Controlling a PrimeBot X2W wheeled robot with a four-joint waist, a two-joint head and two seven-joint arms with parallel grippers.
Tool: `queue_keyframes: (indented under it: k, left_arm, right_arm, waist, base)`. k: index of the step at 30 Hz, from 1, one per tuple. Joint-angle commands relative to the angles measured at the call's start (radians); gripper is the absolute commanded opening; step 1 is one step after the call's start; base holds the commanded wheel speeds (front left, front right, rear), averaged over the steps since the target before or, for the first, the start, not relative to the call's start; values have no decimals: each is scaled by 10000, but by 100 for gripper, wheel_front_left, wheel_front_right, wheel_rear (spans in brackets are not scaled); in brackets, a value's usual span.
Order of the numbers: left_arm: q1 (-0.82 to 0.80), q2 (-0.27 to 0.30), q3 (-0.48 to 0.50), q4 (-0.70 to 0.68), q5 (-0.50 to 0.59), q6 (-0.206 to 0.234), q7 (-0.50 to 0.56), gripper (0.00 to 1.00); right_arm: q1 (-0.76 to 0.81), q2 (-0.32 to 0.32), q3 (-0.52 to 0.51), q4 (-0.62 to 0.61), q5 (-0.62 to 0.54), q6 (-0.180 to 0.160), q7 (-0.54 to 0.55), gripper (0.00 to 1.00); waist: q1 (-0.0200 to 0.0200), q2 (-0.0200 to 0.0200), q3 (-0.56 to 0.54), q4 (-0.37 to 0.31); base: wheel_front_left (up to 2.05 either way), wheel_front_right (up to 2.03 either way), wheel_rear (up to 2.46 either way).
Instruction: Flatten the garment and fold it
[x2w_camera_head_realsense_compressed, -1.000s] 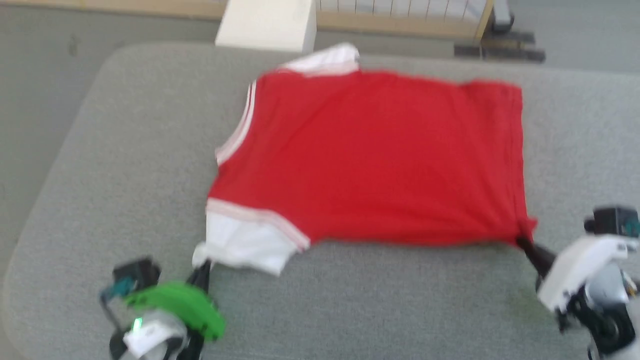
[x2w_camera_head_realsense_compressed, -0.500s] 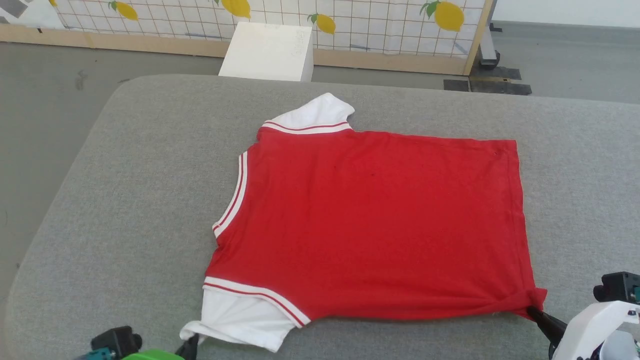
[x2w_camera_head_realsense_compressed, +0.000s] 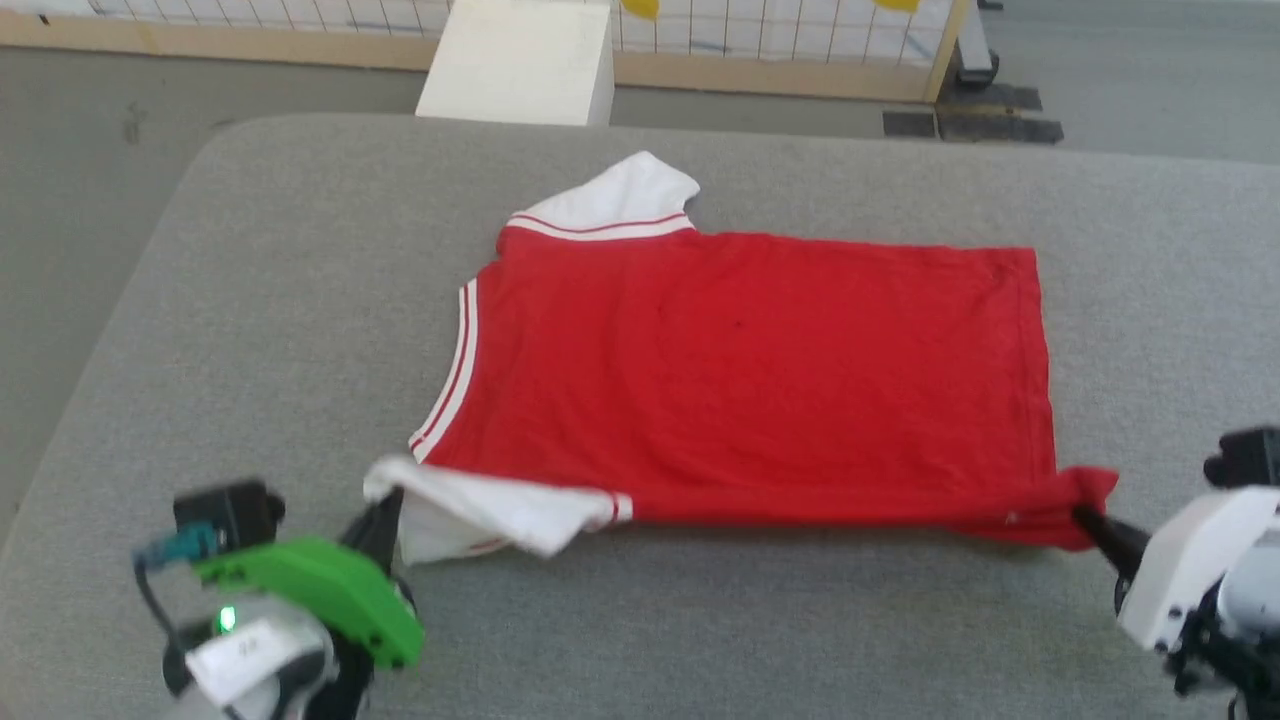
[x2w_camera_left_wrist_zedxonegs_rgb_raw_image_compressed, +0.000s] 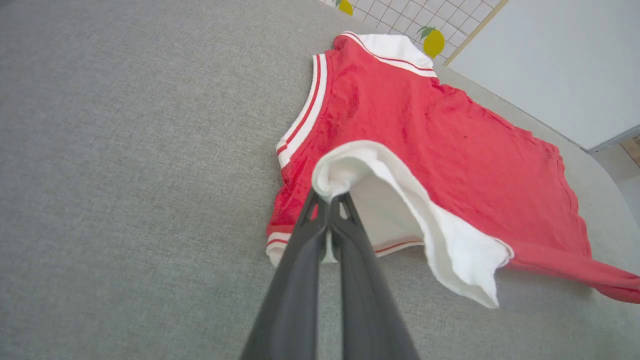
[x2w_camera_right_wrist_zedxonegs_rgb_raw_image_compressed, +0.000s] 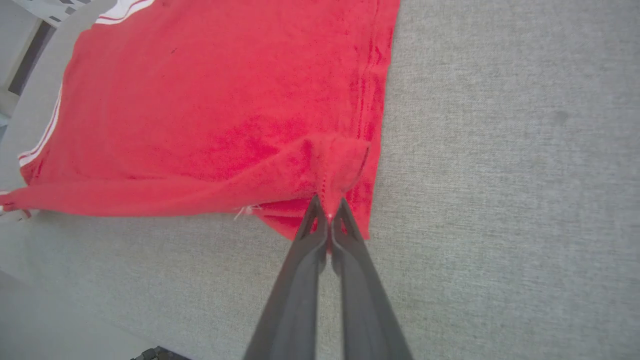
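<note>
Nearest the robot, the left gripper (x2w_camera_head_realsense_compressed: 385, 500), with a green housing behind its long dark fingers, is pinched together on the soft white edge of the near sleeve (x2w_camera_head_realsense_compressed: 480, 510); in the left wrist view the cloth curls over the fingertips in a rounded fold and the sleeve hangs open like a loose flap clear of the surface. The right gripper (x2w_camera_head_realsense_compressed: 1085, 520), on a white forearm, is likewise clamped tight on the near hem corner (x2w_camera_head_realsense_compressed: 1090, 490), which bunches into a small puckered peak. Between them the near edge of the garment (x2w_camera_head_realsense_compressed: 740, 370) runs as a taut, slightly rolled line. The garment is a red knit T-shirt, plain side up, lying mostly flat and roughly rectangular across the middle of a grey, coarse-woven padded surface (x2w_camera_head_realsense_compressed: 250, 350) with rounded corners. Striped red-and-white trim edges the neckline and the far sleeve (x2w_camera_head_realsense_compressed: 615, 195). Beyond the surface stand a white boxy block (x2w_camera_head_realsense_compressed: 520, 60) and a wood-framed gridded panel (x2w_camera_head_realsense_compressed: 800, 30) on the grey floor (x2w_camera_head_realsense_compressed: 1150, 70).
</note>
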Motion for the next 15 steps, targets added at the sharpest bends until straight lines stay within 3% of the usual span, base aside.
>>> queue_keyframes:
  k: [1, 9, 15]
  left_arm:
    - [-501, 151, -18, 9, 214, 18, 146, 0]
    - [-2970, 489, -398, 657, 685, -298, 1473, 0]
    - [-4634, 394, -692, 1431, 877, -563, 2327, 0]
  right_arm:
    - [-387, -93, 33, -75, -115, -13, 232, 0]
    - [-2056, -370, 337, -114, -686, -13, 2009, 0]
    - [-3068, -462, 652, 54, -1077, -13, 3120, 0]
  waist:
    - [1, -1, 335, -85]
    - [1, -1, 1483, -184]
    - [1, -1, 2387, -194]
  base:
    - [0, 0, 0]
    - [0, 0, 0]
    - [0, 0, 0]
